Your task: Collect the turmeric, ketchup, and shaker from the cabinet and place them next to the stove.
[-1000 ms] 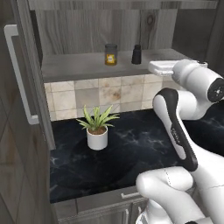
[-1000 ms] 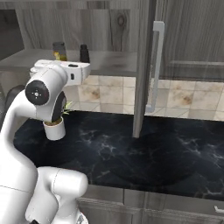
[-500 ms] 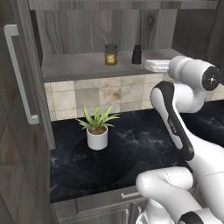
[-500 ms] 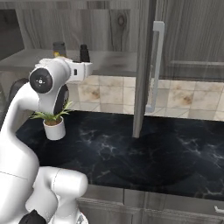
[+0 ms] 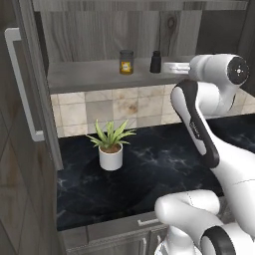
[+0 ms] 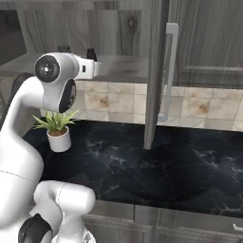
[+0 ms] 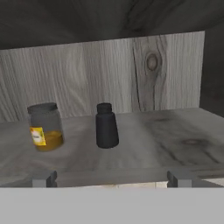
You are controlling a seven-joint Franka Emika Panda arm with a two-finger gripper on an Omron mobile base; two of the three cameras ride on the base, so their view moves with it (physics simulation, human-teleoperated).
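My end effector (image 7: 111, 178) is spread wide and empty, level with the front edge of the cabinet (image 5: 99, 79) shelf and facing in. On that shelf stand the turmeric (image 7: 44, 127) and the shaker (image 7: 106, 125), near each other but not touching, both upright and set back from the shelf lip. From my hand, the shaker sits almost dead ahead, slightly toward the turmeric's side; the turmeric is further off to that side, roughly in line with my left fingertip. I cannot make out the ketchup anywhere on the shelf.

The main risk, as I judge it, is the closeness of the two small things: if I drive in for the shaker with the fingers this wide, the outer finger could clip the jar and shove it back or tip it. Going for the turmeric instead would mean shifting sideways first, and a sloppy shift could sweep the shaker over. The shelf lip is just under my fingers, so dipping while I advance could knock them against it. The open door (image 6: 156, 71) stands to my right, well apart.
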